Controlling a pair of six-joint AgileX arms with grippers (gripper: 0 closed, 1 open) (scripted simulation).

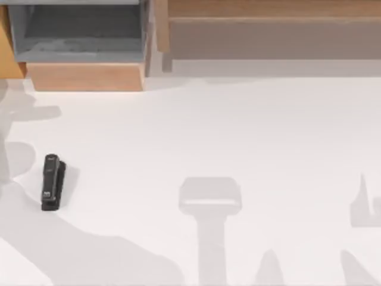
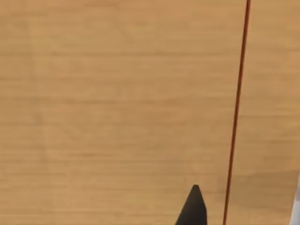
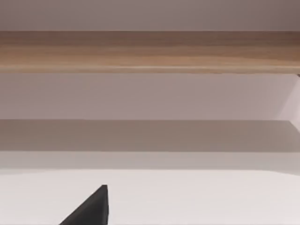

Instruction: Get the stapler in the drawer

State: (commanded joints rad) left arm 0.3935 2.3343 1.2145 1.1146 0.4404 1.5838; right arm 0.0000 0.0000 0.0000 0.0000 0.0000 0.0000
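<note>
Stapler [image 1: 52, 182] on table, untouched

One stapler [image 1: 52, 182], one drawer [image 1: 83, 53], one shelf unit [image 1: 268, 33]

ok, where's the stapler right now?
Top view: the stapler lies flat on the table's left side, well in front of the open drawer, apart from it.

Bright even light; soft grey arm shadows across white table [image 1: 268, 131].
</note>
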